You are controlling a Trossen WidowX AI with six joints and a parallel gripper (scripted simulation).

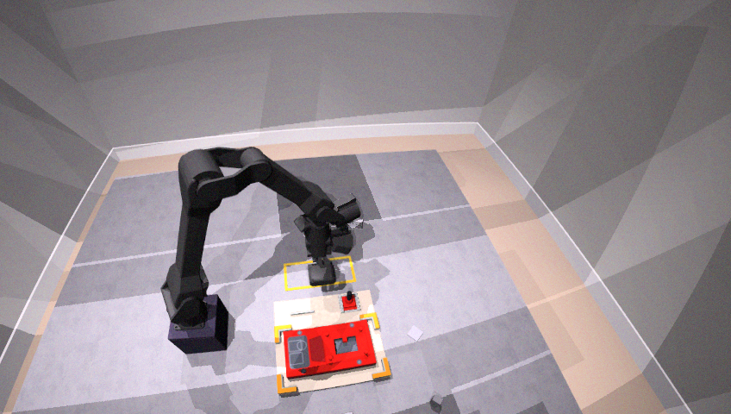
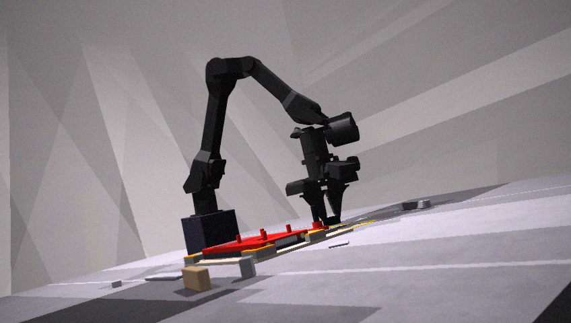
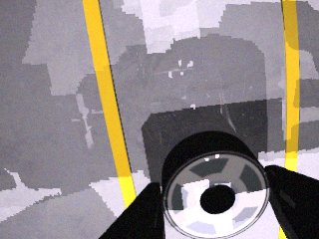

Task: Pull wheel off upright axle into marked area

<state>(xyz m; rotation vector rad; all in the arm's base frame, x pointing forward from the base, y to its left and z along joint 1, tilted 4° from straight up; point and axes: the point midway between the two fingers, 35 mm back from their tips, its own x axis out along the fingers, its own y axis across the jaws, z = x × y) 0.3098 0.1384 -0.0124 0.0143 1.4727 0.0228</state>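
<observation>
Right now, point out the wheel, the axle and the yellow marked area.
wheel (image 3: 215,194): wrist view, spoked face.
axle (image 1: 350,296): top view, dark post.
marked area (image 1: 293,288): top view, yellow border's near edge.

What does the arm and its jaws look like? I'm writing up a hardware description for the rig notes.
The arm is matte black all over, built of chunky rounded links with cylindrical joints, and stands on a dark navy box base. No cables, labels or markings show. The gripper is black too: a blocky body with two wedge-shaped jaws that taper to narrow tips.
</observation>
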